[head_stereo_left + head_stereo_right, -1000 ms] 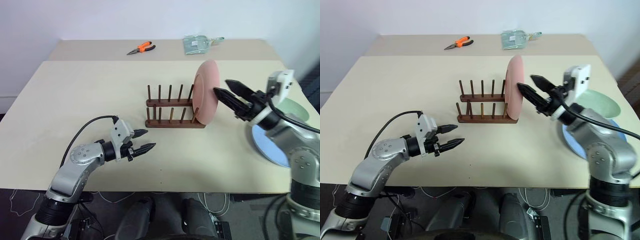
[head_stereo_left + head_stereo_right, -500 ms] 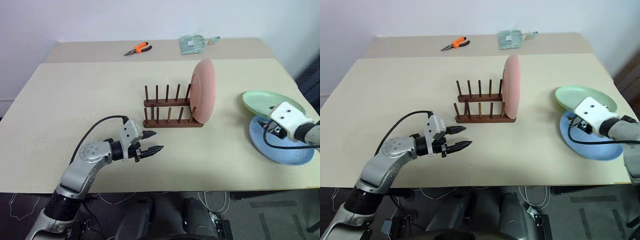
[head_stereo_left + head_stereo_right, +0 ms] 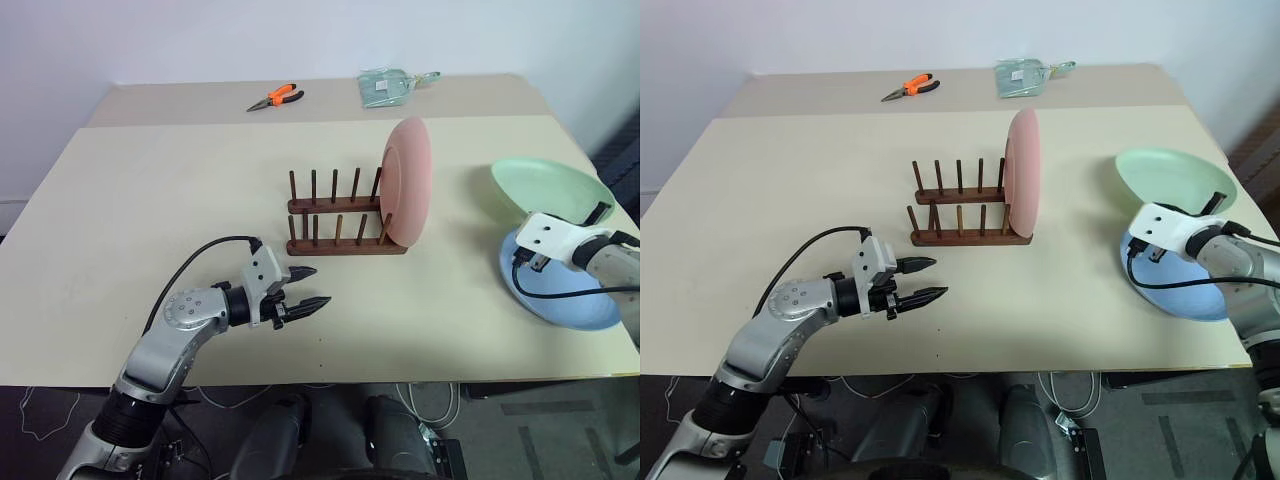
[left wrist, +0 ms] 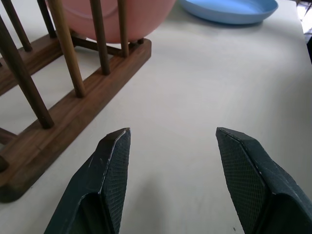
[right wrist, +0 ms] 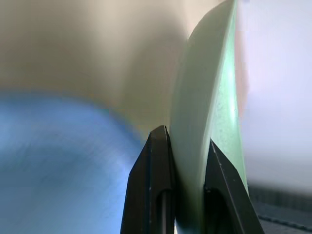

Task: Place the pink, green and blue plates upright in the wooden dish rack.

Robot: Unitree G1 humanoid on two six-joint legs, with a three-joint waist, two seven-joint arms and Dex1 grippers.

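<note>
- Beige table point(image 3: 180, 180): spans nearly the whole frame, bare in the left half, smooth enough to let a plate slide.
- Blue plate point(image 3: 575, 300): flat on the table at the right edge, partly under the right arm; looks rigid and light, rim low to the surface, so best pinched at the edge nearest the arm.
- Green plate point(image 3: 545, 188): right of centre, just above the blue one, tilted up off it; pinched at its near rim between the fingers of the right gripper point(image 5: 183, 195), as seen in the right wrist view. Probably hard plastic or glazed ware: stiff, slick, apt to swivel in a two-finger pinch, so a deep bite on the rim seems wise.
- Pink plate point(image 3: 408, 182): centre of frame, already standing on edge in the right-end slot of the rack, leaning on the pegs.
- Wooden dish rack point(image 3: 335, 222): centre, two dark bars with thin upright pegs; slots to the left of the pink plate free. Light-looking, likely to shift if a plate knocks it.
- Left gripper point(image 3: 312, 288): lower left of centre, near the table, jaws spread apart with nothing between, pointing right, past the front of the rack.
- Orange pliers point(image 3: 275, 97): top centre-left, on the far table.
- Clear packet point(image 3: 390, 87): top centre, right of the pliers.
</note>
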